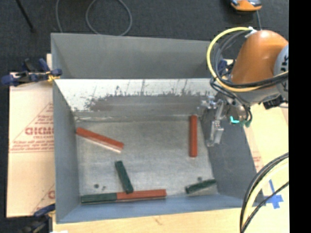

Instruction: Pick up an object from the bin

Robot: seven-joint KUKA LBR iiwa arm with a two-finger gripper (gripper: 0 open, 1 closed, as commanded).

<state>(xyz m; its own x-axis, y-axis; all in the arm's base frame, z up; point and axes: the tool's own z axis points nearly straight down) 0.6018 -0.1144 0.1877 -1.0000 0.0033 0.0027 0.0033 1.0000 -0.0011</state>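
**Gripper (pixel 213 140) low in the bin (pixel 146 57), no pick made yet**

The task stood at its start: every stick lay flat on the bin floor, and none showed in the gripper. The arm (pixel 233 113) reached in from the frame's right, its orange cover (pixel 257 52) at upper right. The wrist pointed down, and the gripper hung close to the bin's right wall, right of centre. Whether the gripper was spread or closed could not be told from this angle. Nearest was the red stick (pixel 193 136), lying up-and-down in the frame just left of the gripper and seemingly clear of it. The corner stick (pixel 200 186), green, lay below at lower right. The orange stick (pixel 98 139) at left lay well apart; the dark stick (pixel 123 176) reached down to the end-to-end pair (pixel 141 194) along the lower edge. Closing on a stick and lifting it remained.
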